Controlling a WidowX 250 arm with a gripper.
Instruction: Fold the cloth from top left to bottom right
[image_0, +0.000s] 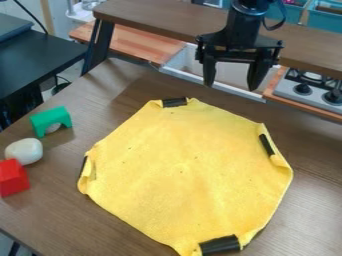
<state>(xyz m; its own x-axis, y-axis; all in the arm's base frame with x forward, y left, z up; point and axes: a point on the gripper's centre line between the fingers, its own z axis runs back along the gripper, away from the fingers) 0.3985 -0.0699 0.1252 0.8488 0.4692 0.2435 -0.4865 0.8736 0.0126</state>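
My gripper (231, 82) hangs near the top, right of centre, beyond the far edge of the cloth and above it. Its two black fingers are spread wide apart with nothing between them. The yellow cloth (187, 175) lies mostly flat on the brown table, with its corners turned in and black strips at the far, right, left and near corners. The far corner, with its black strip, lies below and left of the gripper; the two are apart.
On the table (53, 215) at the left are a green arch block (51, 119), a whitish rounded object (25, 151) and a red block (13, 178). Behind the table stand a white sink (180, 62) and a stove (310, 90), with a raised brown shelf (147, 17) above them.
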